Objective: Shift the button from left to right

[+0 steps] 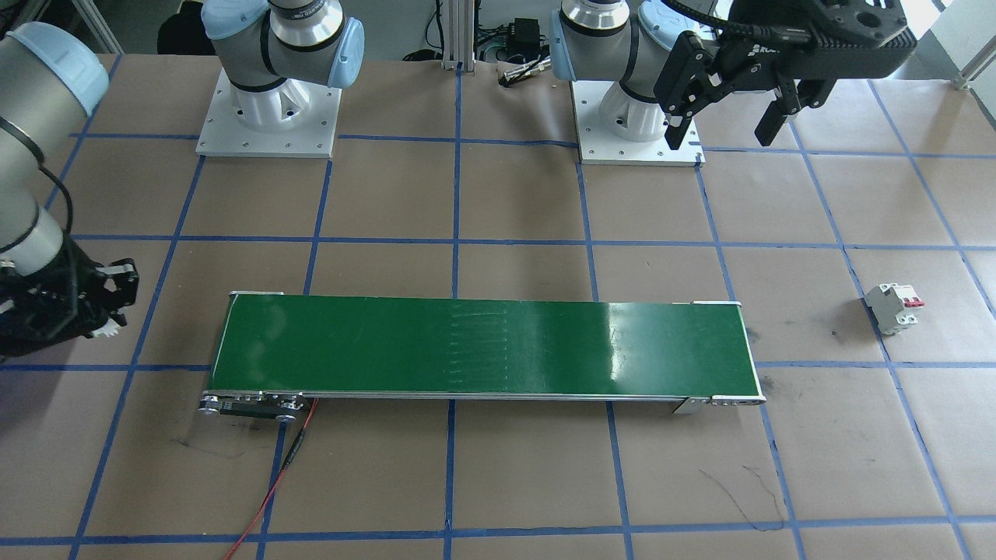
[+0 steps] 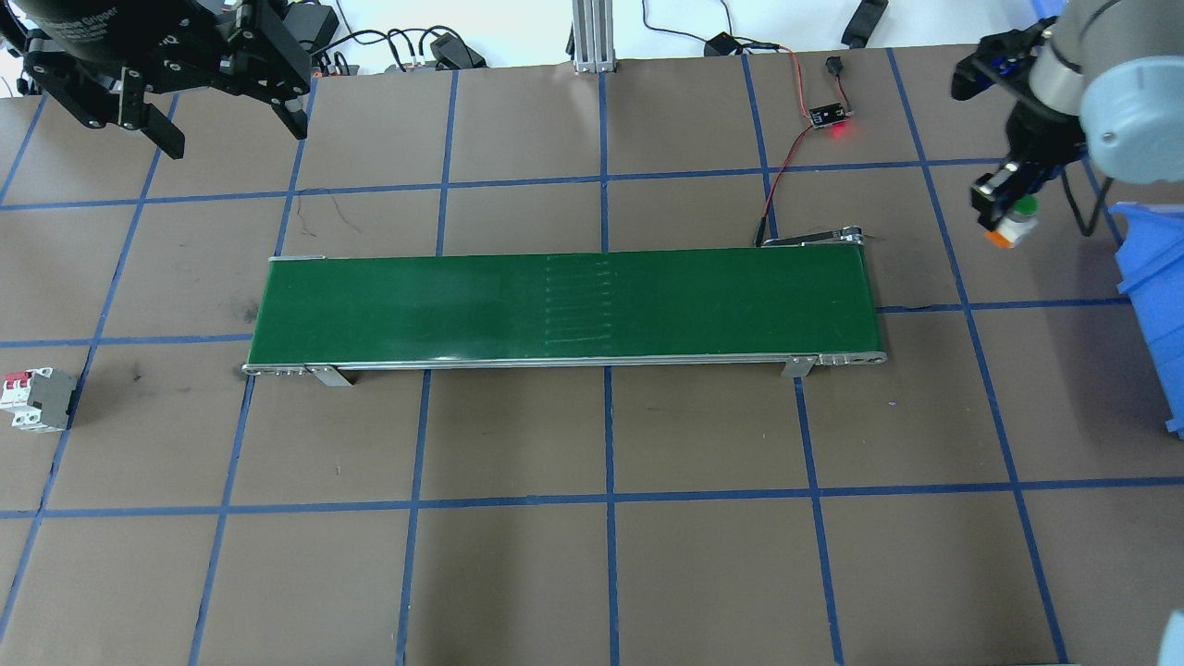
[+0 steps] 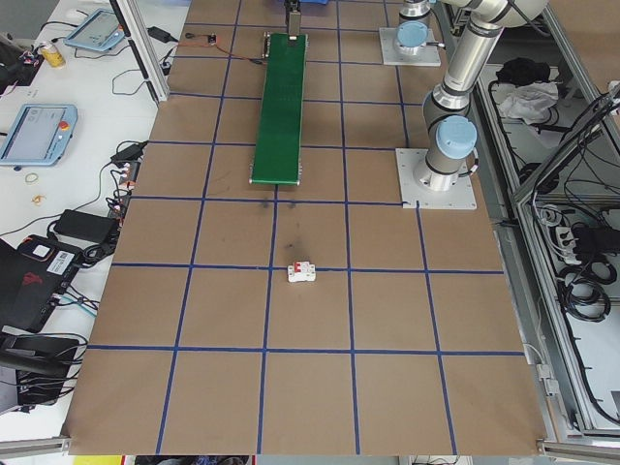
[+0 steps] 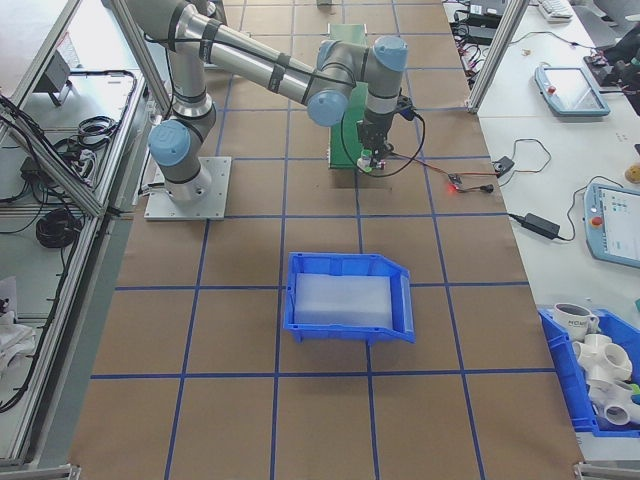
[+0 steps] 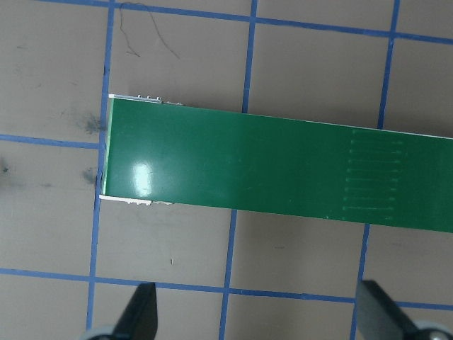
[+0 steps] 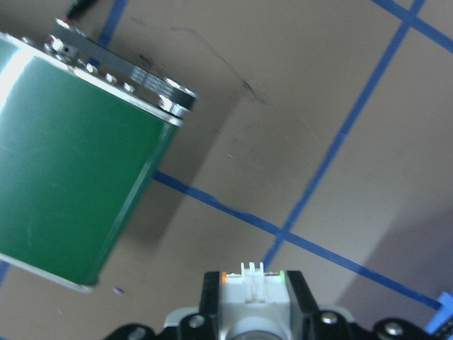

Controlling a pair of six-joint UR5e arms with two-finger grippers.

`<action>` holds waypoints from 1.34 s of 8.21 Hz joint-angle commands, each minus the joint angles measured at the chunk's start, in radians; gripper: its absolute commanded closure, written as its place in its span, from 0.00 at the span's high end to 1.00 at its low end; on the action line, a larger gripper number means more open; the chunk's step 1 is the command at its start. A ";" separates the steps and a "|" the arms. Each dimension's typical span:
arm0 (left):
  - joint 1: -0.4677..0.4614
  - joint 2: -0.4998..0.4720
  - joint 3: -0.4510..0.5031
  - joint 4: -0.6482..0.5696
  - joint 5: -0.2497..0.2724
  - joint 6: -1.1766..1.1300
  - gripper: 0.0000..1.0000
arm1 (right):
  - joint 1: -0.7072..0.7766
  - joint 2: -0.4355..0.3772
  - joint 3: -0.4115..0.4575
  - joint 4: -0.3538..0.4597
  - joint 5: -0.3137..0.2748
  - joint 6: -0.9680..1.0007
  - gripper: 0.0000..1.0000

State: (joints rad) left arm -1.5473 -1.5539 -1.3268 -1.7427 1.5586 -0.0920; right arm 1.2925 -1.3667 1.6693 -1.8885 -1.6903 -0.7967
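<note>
The right tool (image 2: 1004, 215) was closed on the button (image 2: 1017, 220), a small white block with a green cap, and held it above the counter (image 2: 592, 555) just beyond the right end of the conveyor belt (image 2: 564, 310). In the right wrist view the button (image 6: 253, 294) sat clamped between the two fingers (image 6: 210, 297), with the belt's end (image 6: 71, 163) below and to one side. The left tool (image 2: 199, 111) hung high over the counter's far left corner, its jaws spread wide and holding nothing; in the left wrist view only its two fingertips (image 5: 138, 312) showed, well apart, above the belt's left end (image 5: 212, 159). A white circuit breaker (image 2: 37, 400) with red levers lay on the counter near its left edge, well apart from the belt. A blue bin (image 2: 1152, 305) stood at the counter's right edge, near the right tool. A red-and-black wire (image 2: 786, 153) ran from the belt's far right corner to a small board with a red light (image 2: 830, 116).
</note>
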 commanded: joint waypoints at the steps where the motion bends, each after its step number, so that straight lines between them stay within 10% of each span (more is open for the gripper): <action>1: 0.000 0.000 0.000 0.008 0.000 0.000 1.00 | -0.258 -0.029 -0.009 -0.009 -0.008 -0.571 0.00; 4: 0.000 0.000 -0.002 0.008 0.000 0.009 1.00 | -0.546 0.009 -0.022 -0.064 0.150 -1.166 0.00; 7: 0.001 0.000 -0.002 0.008 0.000 0.009 1.00 | -0.636 0.202 -0.020 -0.263 0.173 -1.462 0.00; 11: 0.000 0.000 -0.002 0.008 0.000 0.011 1.00 | -0.636 0.290 -0.014 -0.282 0.156 -1.524 0.06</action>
State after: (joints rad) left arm -1.5471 -1.5539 -1.3284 -1.7349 1.5585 -0.0815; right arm 0.6576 -1.1063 1.6534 -2.1600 -1.5281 -2.2861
